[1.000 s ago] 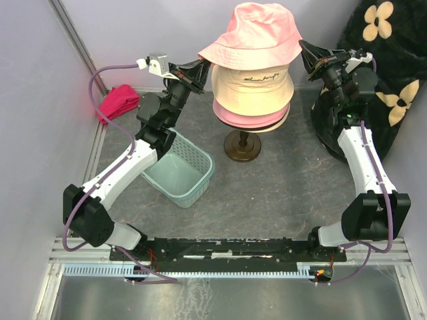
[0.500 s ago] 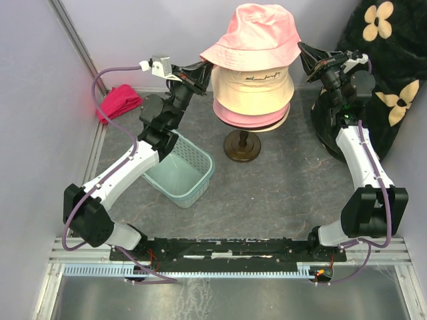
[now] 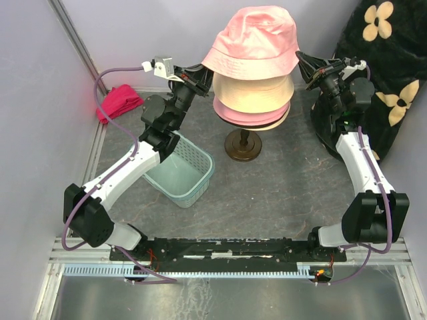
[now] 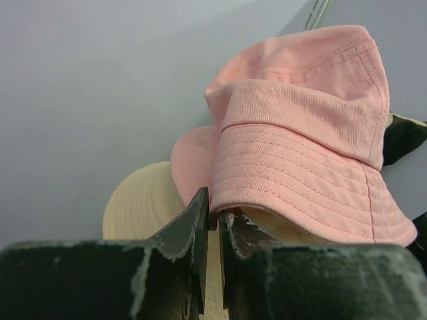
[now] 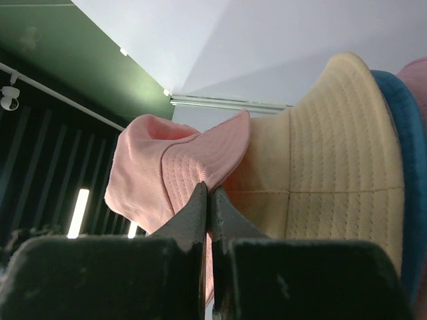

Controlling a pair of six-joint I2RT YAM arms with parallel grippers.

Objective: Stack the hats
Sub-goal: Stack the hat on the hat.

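pink hat [image 3: 253,37] — right end effector [image 5: 208,189] pinches brim | left end effector [image 4: 213,201]: pinches brim

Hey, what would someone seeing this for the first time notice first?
A pink hat tops a stack of hats on a stand at the back, in the middle. The right gripper pinches its brim on one side; the left gripper is at the opposite edge, jaws closed on it.

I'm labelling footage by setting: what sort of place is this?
Most likely a robotics lab test cell: a left arm and right arm mounted on an aluminium rail, plain grey walls around the tabletop, and a pink hat topping hats stacked on a stand.
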